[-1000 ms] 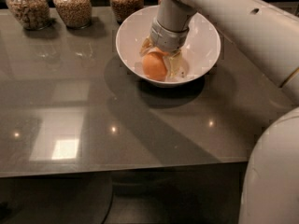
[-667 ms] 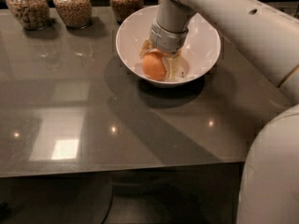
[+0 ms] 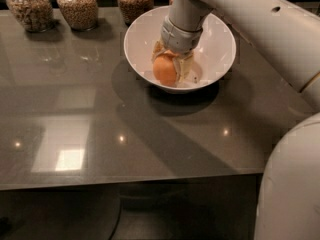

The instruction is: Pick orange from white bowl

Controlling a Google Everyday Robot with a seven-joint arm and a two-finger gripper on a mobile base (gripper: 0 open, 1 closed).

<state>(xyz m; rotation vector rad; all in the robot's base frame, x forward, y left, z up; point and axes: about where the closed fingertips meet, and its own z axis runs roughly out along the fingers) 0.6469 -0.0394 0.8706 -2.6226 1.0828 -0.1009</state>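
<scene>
The white bowl [image 3: 220, 39] stands on the dark grey table at the back, right of centre. The orange [image 3: 164, 69] sits inside it, near the front left of the bowl's floor. My gripper [image 3: 170, 66] reaches down into the bowl from the upper right. Its pale fingers [image 3: 186, 70] sit on either side of the orange and are closing on it. The orange is low in the bowl, and I cannot tell whether it touches the bottom.
Four glass jars of grain stand along the table's back edge: one at the far left [image 3: 29, 6], one beside it [image 3: 77, 5], one just behind the bowl [image 3: 134, 1], and one mostly hidden behind my arm. My white arm [image 3: 270, 29] crosses the upper right. The table's front edge [image 3: 130, 181] runs below.
</scene>
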